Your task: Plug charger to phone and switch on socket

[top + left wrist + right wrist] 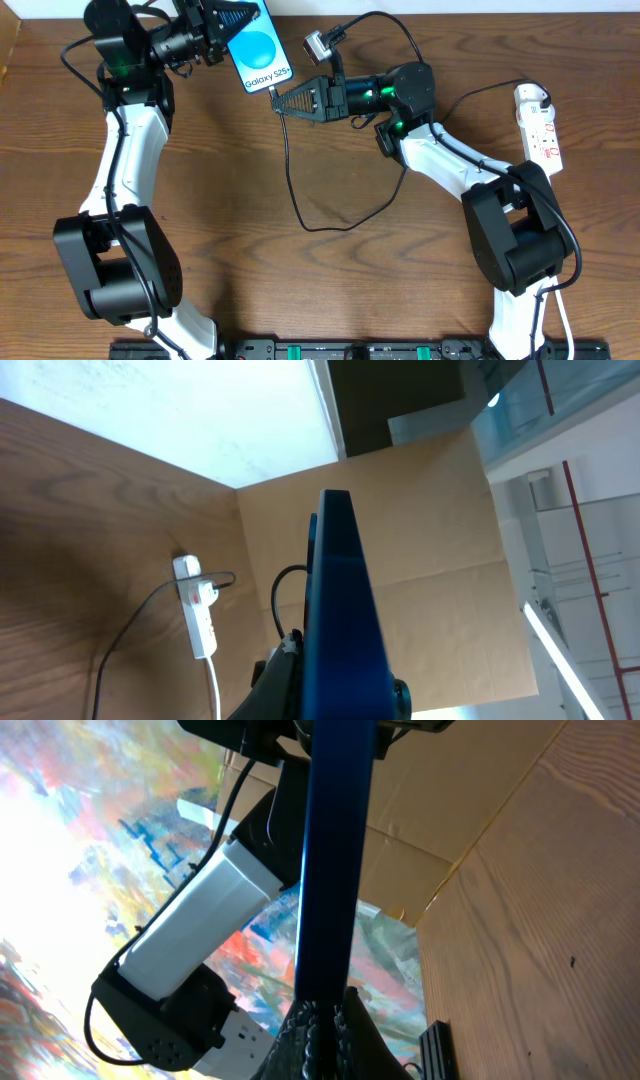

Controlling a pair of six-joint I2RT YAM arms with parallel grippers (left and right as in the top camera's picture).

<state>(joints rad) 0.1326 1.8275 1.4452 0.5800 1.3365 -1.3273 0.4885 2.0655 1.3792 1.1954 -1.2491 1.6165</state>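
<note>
Up at the far edge of the table [230, 280], the left gripper [226, 22] is clamped on the phone [258, 48], blue screen facing up. The right gripper [282, 99] is pinched together right at the phone's bottom edge, looks like on the charger [290, 170] tip, but I can't tell if it's actually seated. The cable's other end seems to run to the socket [540, 125], way off on the right with neither arm near it, so I'd say the switch step is left. No containers anywhere, fwiw.
</note>
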